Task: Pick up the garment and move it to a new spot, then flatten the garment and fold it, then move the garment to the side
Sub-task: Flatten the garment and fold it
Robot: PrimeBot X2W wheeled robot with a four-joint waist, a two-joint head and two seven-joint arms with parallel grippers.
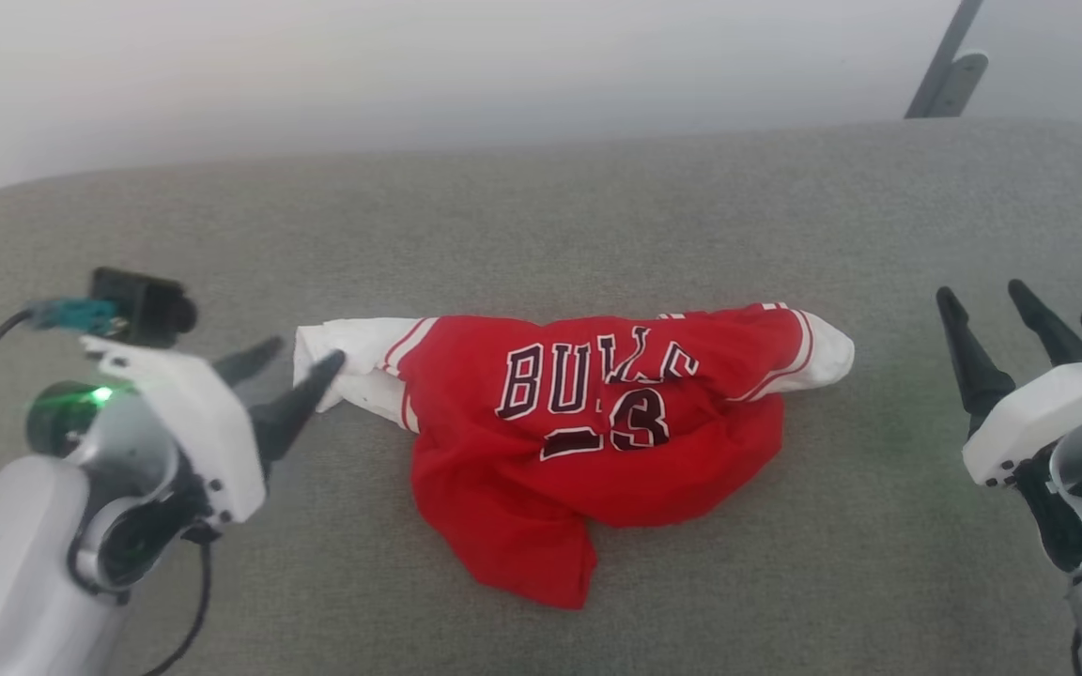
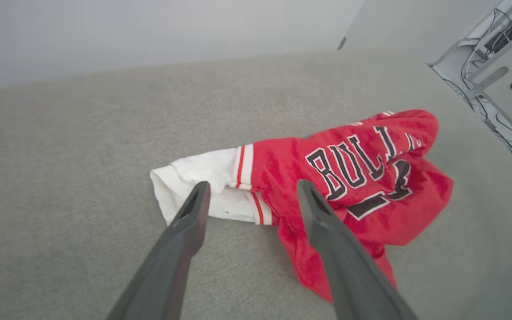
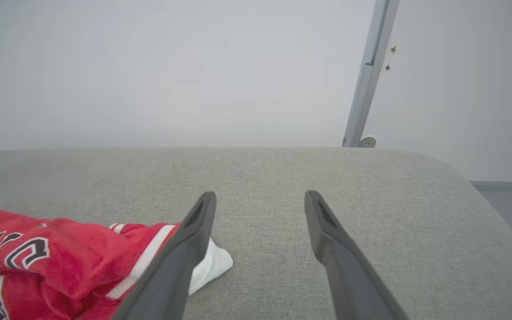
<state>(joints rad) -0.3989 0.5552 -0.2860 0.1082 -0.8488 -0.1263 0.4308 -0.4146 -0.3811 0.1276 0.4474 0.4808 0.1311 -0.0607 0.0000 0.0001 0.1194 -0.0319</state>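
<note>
**Crumpled red jersey on a grey surface, both end effectors released and empty.**

Head view: the large red jersey shirt with black "BULLS 23" lettering and white sleeves (image 1: 597, 441) lies bunched at the middle of the grey fabric-covered surface (image 1: 541, 207). Your left end effector (image 1: 308, 350) is spread open at the left white sleeve (image 1: 353, 352); contact cannot be told. Your right end effector (image 1: 981, 289) is open too, well apart from the shirt.

Left wrist view: the sleeve sits between your fingers. For a good pickup, reach in to the striped shoulder trim (image 2: 242, 162) rather than the loose cuff. A white frame with cables (image 2: 482, 58) stands to one side.

Right wrist view: the other white sleeve (image 3: 211, 264) lies by your left-hand finger. Take it as well, so the shirt lifts spread out. A pale wall (image 3: 149, 66) and a grey metal post (image 3: 369, 80) stand behind.
</note>
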